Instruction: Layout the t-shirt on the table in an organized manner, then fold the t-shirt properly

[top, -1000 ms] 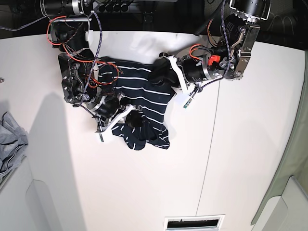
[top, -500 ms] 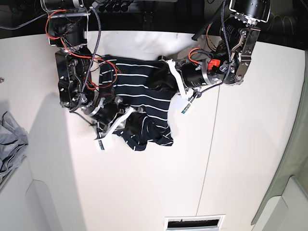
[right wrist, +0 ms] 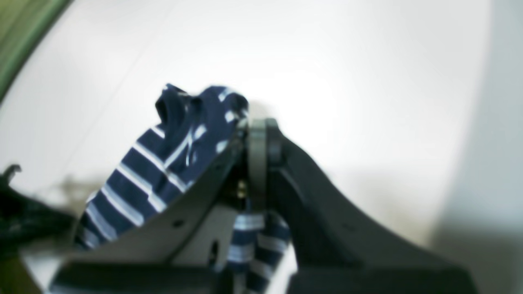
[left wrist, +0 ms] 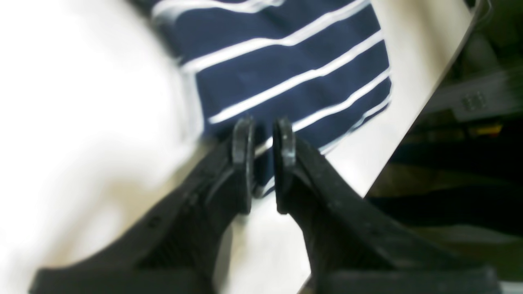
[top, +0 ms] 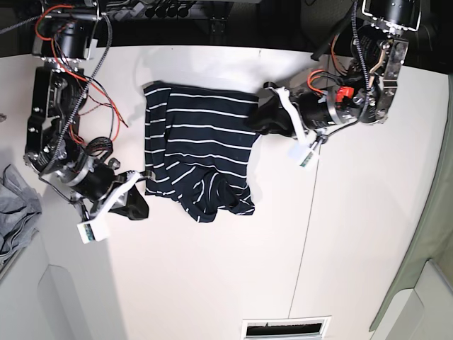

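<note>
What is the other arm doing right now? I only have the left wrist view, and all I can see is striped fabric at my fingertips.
Observer: The right gripper is shut but empty, moving away from the t-shirt.
Operator: Is the shirt laid out flat?
Observer: Not fully. In the base view its upper part is spread between the two arms, but the lower part is bunched and wrinkled.
Operator: Anything else near it?
Observer: A grey garment lies at the base view's left edge, on the right arm's side, apart from the shirt.
</note>
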Motion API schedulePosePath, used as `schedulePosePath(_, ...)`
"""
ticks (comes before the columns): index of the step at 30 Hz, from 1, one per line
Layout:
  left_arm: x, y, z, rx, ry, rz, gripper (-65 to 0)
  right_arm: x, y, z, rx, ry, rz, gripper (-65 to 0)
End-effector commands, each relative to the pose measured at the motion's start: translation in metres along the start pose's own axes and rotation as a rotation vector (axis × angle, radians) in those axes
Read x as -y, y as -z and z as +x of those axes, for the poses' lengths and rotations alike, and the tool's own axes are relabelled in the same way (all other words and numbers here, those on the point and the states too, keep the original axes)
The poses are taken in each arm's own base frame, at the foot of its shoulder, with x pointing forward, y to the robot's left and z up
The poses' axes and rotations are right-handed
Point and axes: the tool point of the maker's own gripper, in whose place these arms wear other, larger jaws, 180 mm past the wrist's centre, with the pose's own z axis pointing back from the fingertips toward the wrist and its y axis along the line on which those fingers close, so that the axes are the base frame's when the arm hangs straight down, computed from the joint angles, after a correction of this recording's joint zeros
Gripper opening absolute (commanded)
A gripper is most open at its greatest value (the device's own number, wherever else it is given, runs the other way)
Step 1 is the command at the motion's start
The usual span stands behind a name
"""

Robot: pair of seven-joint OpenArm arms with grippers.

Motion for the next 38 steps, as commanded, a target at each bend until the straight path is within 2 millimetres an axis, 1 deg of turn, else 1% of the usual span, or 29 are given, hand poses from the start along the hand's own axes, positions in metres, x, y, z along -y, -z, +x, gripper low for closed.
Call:
schedulePosePath(1,-0.001,-0.013,0.009,0.033,0.013,0.002,-56.0,0.004,-0.013,0.0,0.022,0.001,-0.001,-65.0)
schedulePosePath(3,-0.009,-0.034,0.002,0.026,0.011,0.039,-56.0,0.009,-0.035,-0.022,0.004,0.033,-0.018,-65.0)
schedulePosePath(5,-0.012,-0.054,-0.011,0.005,0.002,0.069,-56.0,0.013,-0.057,-0.05,-0.044,0.06,-0.033,-65.0)
schedulePosePath(7,-0.011,-0.072,-0.032,-0.03,-0.015,0.095,-56.0,0.013,-0.081,-0.077,-0.093,0.091,-0.047,-65.0)
schedulePosePath(9,-0.008,-0.087,-0.057,-0.076,-0.043,0.113,-56.0,0.007,-0.105,-0.102,-0.133,0.12,-0.05,-65.0)
schedulePosePath(11,-0.004,-0.101,-0.083,-0.123,-0.087,0.131,-56.0,-0.006,-0.124,-0.123,-0.178,0.127,-0.033,-65.0)
schedulePosePath(13,0.002,-0.113,-0.113,-0.183,-0.128,0.147,-56.0,-0.021,-0.14,-0.148,-0.241,0.153,-0.011,-65.0)
schedulePosePath(16,0.013,-0.127,-0.161,-0.316,-0.151,0.168,-56.0,-0.043,-0.159,-0.194,-0.368,0.193,0.014,-65.0)
schedulePosePath(20,0.021,-0.14,-0.217,-0.466,-0.192,0.18,-56.0,-0.079,-0.179,-0.26,-0.578,0.198,0.071,-65.0)
schedulePosePath(22,0.026,-0.14,-0.245,-0.526,-0.216,0.171,-56.0,-0.095,-0.187,-0.296,-0.686,0.208,0.105,-65.0)
schedulePosePath(24,0.023,-0.138,-0.274,-0.591,-0.266,0.225,-56.0,-0.106,-0.194,-0.331,-0.786,0.223,0.128,-65.0)
schedulePosePath(26,0.016,-0.132,-0.301,-0.664,-0.302,0.292,-56.4,-0.109,-0.198,-0.363,-0.881,0.232,0.124,-65.0)
schedulePosePath(29,0.004,-0.115,-0.332,-0.721,-0.345,0.369,-61.8,-0.104,-0.196,-0.401,-1.012,0.238,0.111,-65.0)
schedulePosePath(30,0.003,-0.11,-0.342,-0.748,-0.367,0.372,-62.9,-0.101,-0.194,-0.41,-1.049,0.236,0.103,-65.0)
schedulePosePath(32,0.004,-0.101,-0.36,-0.806,-0.395,0.355,-63.1,-0.096,-0.191,-0.424,-1.121,0.223,0.104,-65.0)
schedulePosePath(34,0.003,-0.09,-0.369,-0.835,-0.407,0.344,-63.1,-0.091,-0.191,-0.432,-1.185,0.204,0.109,-65.0)
schedulePosePath(36,0.001,-0.079,-0.373,-0.856,-0.413,0.336,-63.1,-0.084,-0.187,-0.433,-1.198,0.203,0.102,-65.0)
schedulePosePath(38,0.001,-0.07,-0.372,-0.868,-0.418,0.329,-63.1,-0.078,-0.177,-0.427,-1.172,0.199,0.095,-65.0)
